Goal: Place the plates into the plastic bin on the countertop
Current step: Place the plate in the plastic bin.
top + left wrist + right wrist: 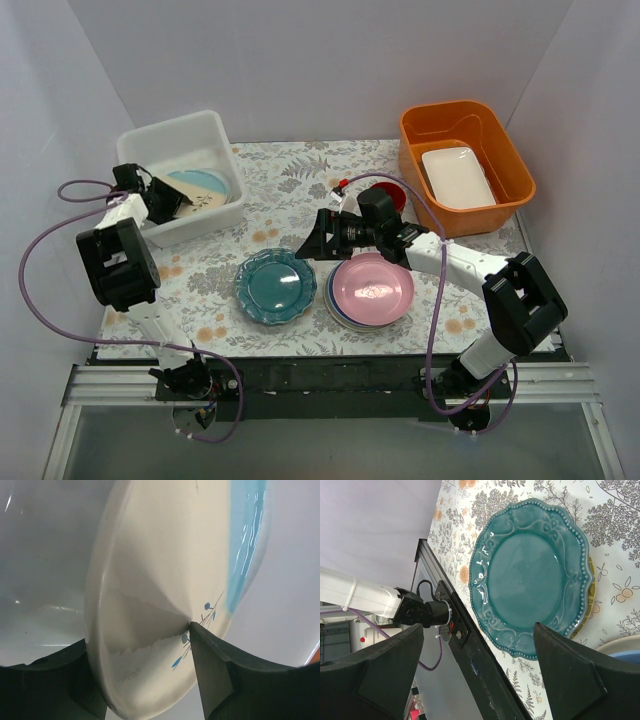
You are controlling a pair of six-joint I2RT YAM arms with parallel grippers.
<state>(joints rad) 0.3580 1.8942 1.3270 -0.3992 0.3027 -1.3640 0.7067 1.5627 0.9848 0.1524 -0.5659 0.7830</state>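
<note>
Top view: your left gripper (170,200) is hanging at the plastic bin (150,135), where the cream plate (203,186) is leaning; your right gripper (316,236) is hovering near the teal plate (275,286) on the desk (300,170). Left wrist: fingers (225,680) are straddling the cream plate, though you cannot tell whether they are pinching it. Right wrist: fingers (570,675) are standing wide apart over the teal plate

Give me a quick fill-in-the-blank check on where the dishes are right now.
The white rectangular dish lies in the ___ tub.
The scalloped plate that the open right gripper faces is ___.
The left gripper is at the plastic bin, with a cream plate with a ___ centre between its fingers.
Missing: orange; teal; blue.
</note>
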